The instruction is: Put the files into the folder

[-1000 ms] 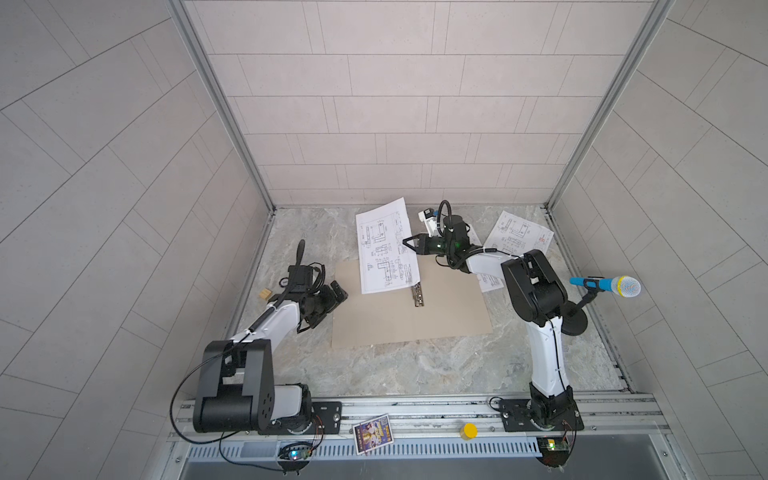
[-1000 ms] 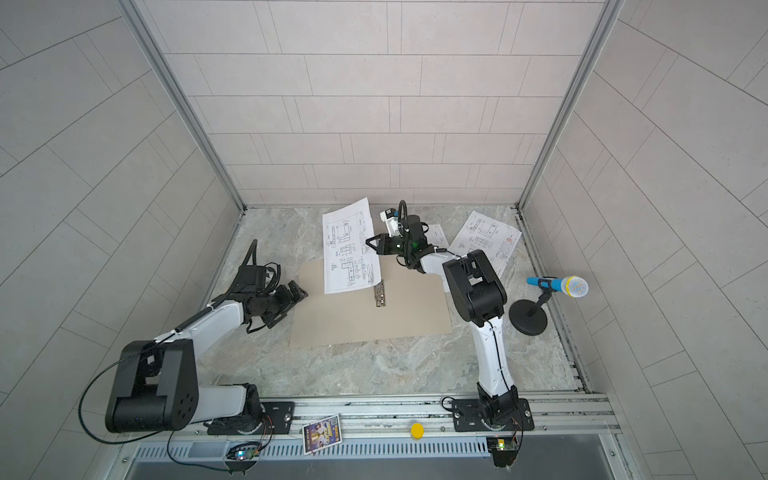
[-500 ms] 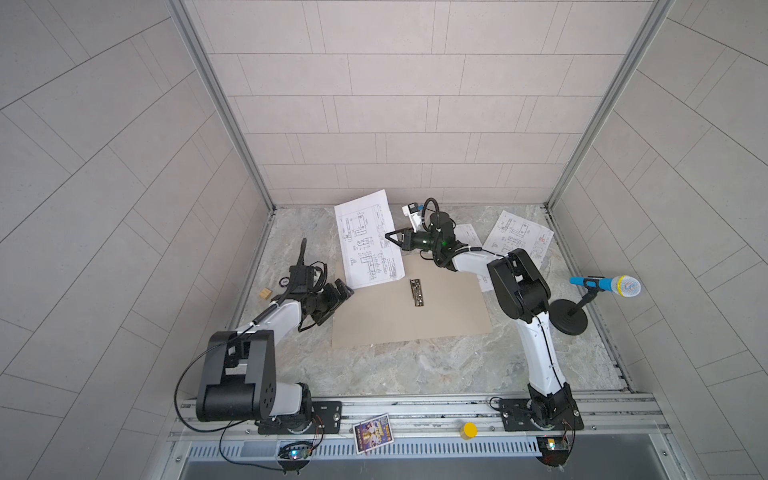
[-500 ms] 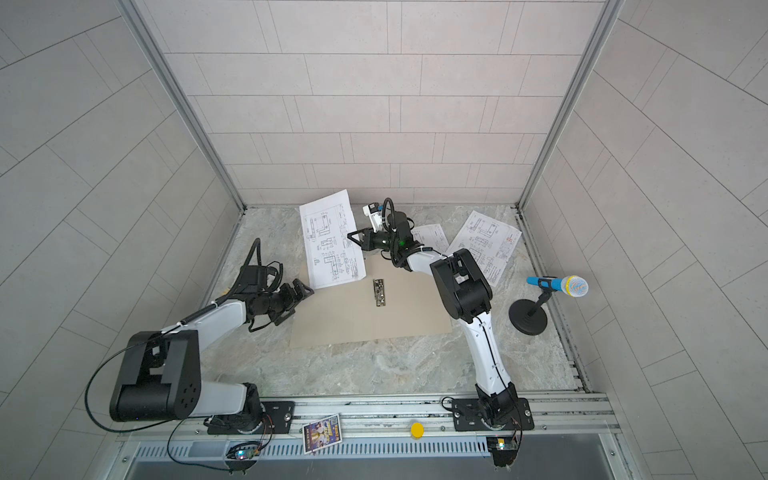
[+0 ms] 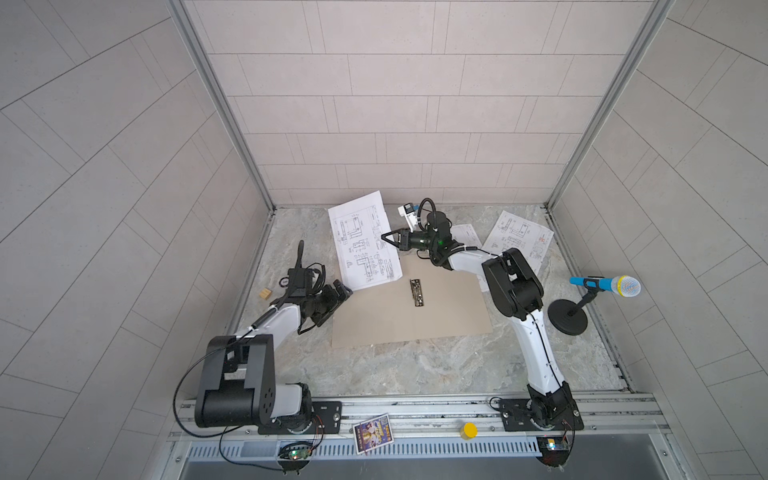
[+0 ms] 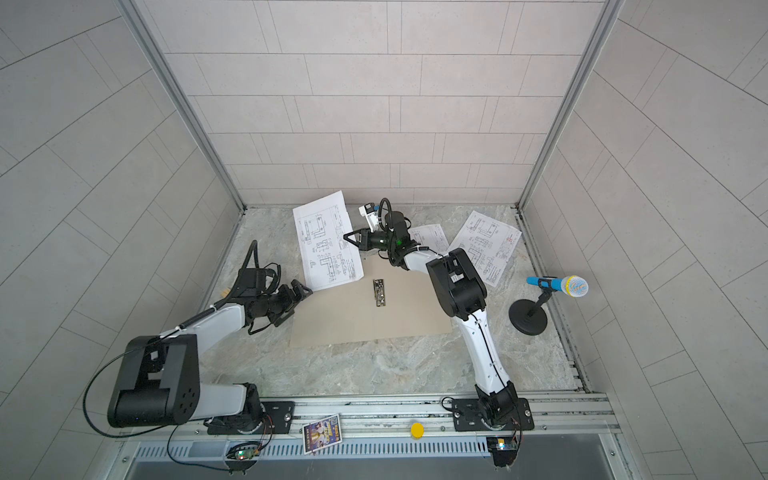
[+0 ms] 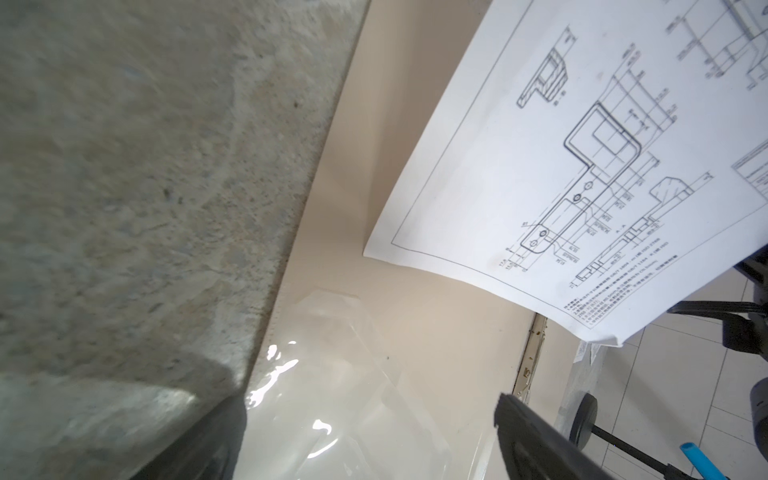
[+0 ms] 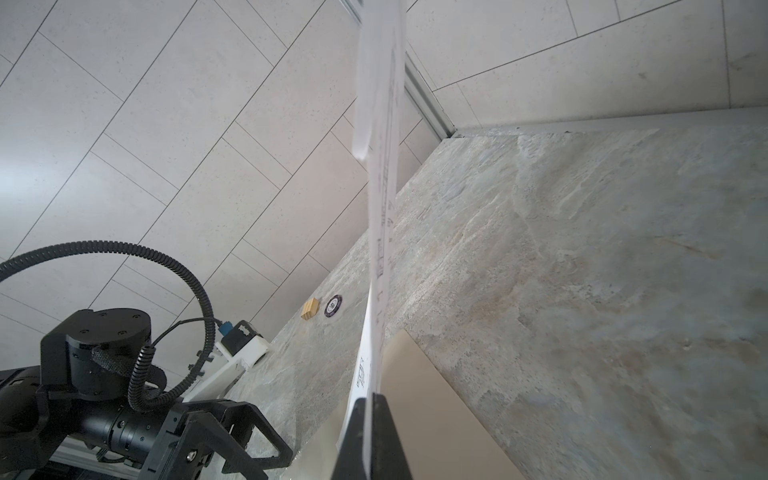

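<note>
- right arm (image 5: 513, 282) reaches across toward the back middle of the worktop (image 5: 415, 365); right jaws are pinched shut on the right edge of one file sheet (image 5: 363, 241)
- the right wrist view shows that held sheet (image 8: 380, 249) edge-on, running up from the closed fingertips (image 8: 357, 432)
- in both top views the held sheet (image 6: 328, 245) is raised and tilted; its lower part hangs over the back-left corner of the folder (image 5: 415, 316)
- the folder (image 6: 374, 320) lies open and flat mid-worktop, with the metal clip (image 5: 417, 292) on its spine; no sheet is flat inside it
- second file sheet (image 5: 519, 239) lies at back right on the worktop, well apart from the folder
- third file sheet (image 5: 467, 235) lies between them, partly hidden under the right arm; it seems to reach the folder's back-right corner
- left arm (image 5: 282, 324) is low at the folder's left edge; left jaws are wide apart and hold nothing
- in the left wrist view one dark finger (image 7: 536, 440) shows over the folder (image 7: 374, 187) and a clear plastic pocket (image 7: 332, 395); the sheet's corner (image 7: 582, 166) hangs above, not gripped
- from the top views, can't tell if the left jaws touch the sheet corner
- extras: blue mic on a stand (image 5: 615, 286) at right, wood block (image 5: 264, 294) at left, picture card (image 5: 372, 428) on the front rail
</note>
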`<action>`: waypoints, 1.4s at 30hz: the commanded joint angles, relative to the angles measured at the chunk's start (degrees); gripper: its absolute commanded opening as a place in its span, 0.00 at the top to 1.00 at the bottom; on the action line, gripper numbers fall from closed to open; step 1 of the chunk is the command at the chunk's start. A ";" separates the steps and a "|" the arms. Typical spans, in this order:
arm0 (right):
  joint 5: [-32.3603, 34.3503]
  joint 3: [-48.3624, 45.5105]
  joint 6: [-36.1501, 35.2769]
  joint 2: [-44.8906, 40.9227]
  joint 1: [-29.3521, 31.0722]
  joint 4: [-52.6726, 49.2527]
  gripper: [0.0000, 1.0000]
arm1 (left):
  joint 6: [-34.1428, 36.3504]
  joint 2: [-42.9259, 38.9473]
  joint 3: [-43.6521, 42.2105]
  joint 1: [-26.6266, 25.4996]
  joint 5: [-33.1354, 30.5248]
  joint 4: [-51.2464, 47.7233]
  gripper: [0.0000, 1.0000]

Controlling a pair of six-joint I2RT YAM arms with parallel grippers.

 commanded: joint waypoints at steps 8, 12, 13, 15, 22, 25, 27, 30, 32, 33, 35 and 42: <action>-2.53 0.37 -3.35 -1.28 0.87 -2.75 1.00 | -1.82 -2.88 -3.10 0.55 0.17 2.36 0.00; -2.74 0.84 -4.91 -0.83 0.98 -4.68 1.00 | -1.80 -1.41 -3.13 0.53 2.21 3.85 0.00; -2.78 0.79 -5.12 -0.80 0.98 -4.83 1.00 | -3.12 -1.08 -3.22 0.55 2.55 4.39 0.00; -3.12 0.77 -5.12 -0.80 0.94 -4.79 1.00 | -3.95 -0.64 -3.61 0.63 3.28 5.90 0.00; -3.96 0.70 -4.02 -0.74 1.06 -4.79 1.00 | -3.93 -0.24 -3.88 0.55 3.54 6.76 0.00; -4.35 -0.64 -1.73 -0.80 1.32 -2.02 1.00 | -4.01 -0.50 -4.18 0.47 3.10 6.83 0.00; -4.48 -1.70 -0.17 -0.75 1.37 -0.50 1.00 | -4.01 -0.83 -4.08 0.51 3.13 6.83 0.00; -3.98 -4.19 2.11 -1.44 1.37 2.56 1.00 | -4.00 -1.38 -4.06 0.68 2.76 6.42 0.00; -3.74 -5.24 2.91 -1.85 1.50 3.11 1.00 | -4.16 -1.39 -4.15 0.73 2.50 6.56 0.00; -3.65 -5.57 3.18 -2.01 1.51 3.07 1.00 | -4.24 -1.33 -4.17 0.75 2.60 6.50 0.00; -3.42 -6.58 3.90 -2.30 1.55 3.51 1.00 | -4.30 -1.29 -4.15 0.87 2.95 6.57 0.00; -2.80 -9.65 5.25 -3.77 1.53 3.55 1.00 | -4.09 -2.26 -4.32 1.05 2.28 5.81 0.00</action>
